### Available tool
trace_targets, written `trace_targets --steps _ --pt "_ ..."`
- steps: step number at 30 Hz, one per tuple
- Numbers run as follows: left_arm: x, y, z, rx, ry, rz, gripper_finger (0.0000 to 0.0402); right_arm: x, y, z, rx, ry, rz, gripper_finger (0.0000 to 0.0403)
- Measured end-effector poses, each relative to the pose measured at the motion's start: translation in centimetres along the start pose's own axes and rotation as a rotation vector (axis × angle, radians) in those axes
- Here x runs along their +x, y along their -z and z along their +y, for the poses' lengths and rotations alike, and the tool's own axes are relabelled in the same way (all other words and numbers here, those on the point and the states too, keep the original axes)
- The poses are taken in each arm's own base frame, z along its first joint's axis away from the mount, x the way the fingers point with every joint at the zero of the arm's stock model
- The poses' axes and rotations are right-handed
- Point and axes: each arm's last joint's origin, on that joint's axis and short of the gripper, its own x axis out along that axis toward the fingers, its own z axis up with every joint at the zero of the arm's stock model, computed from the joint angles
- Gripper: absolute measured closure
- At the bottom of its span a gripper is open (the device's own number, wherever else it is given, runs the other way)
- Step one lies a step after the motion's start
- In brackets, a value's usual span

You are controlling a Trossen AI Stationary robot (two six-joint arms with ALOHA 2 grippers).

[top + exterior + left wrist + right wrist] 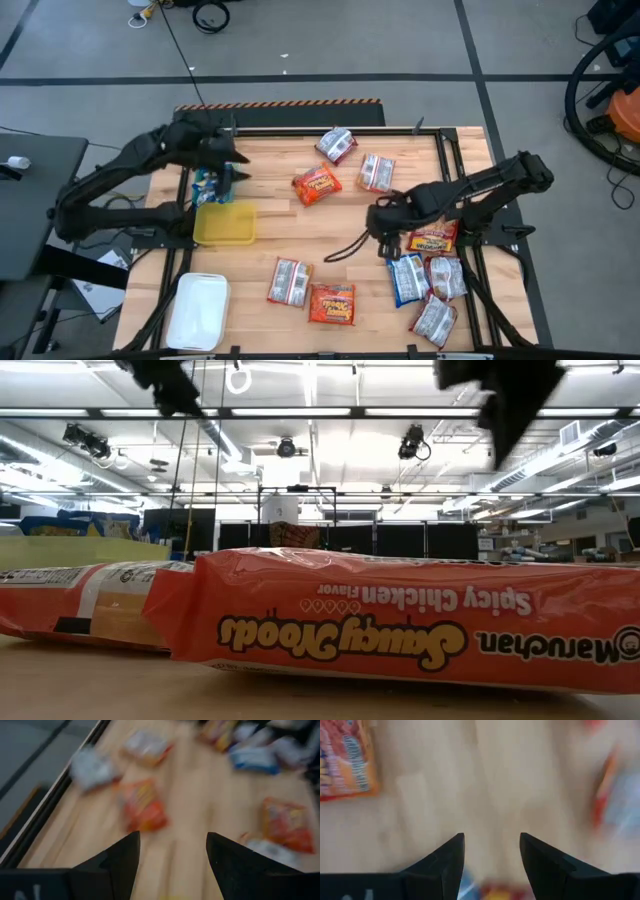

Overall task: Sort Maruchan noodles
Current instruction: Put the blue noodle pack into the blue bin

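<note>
A wooden table [330, 225] is set on a grey floor. At its left, the left gripper [228, 176] is held with jaws parted and empty, a blue packet [208, 183] just beneath them beside the yellow bin [224, 224]. At the right, the right gripper [384, 243] is spread over bare wood; noodle packets [428, 270] lie just beside, best taken singly by the edge.

tabletop [340, 225]: pale wood planks, matt | noodle packets [400, 622]: glossy crinkled plastic | yellow bin [224, 224]: smooth plastic | white bin [198, 310]: smooth plastic
</note>
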Motion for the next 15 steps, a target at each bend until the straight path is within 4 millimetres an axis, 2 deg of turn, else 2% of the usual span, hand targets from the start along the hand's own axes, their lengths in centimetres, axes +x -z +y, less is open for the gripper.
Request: trace_targets --steps 3,6,10,15 --pt "1.3 0.0 -1.6 0.040 0.081 -0.068 0.0171 0.9 2.2 0.7 0.089 -0.008 0.152 0.0202" --pt "3.2 1.4 -3.2 0.094 0.168 -0.038 0.0171 3.3 4.3 1.1 0.065 -0.020 0.248 0.0190" --pt "5.9 3.7 -5.1 0.157 0.268 -0.035 0.0171 6.4 6.2 1.0 -0.039 -0.032 0.268 0.0176" --pt "7.6 5.5 -6.9 0.180 0.343 -0.091 0.0171 9.4 7.4 0.5 -0.116 -0.140 0.265 0.0178"
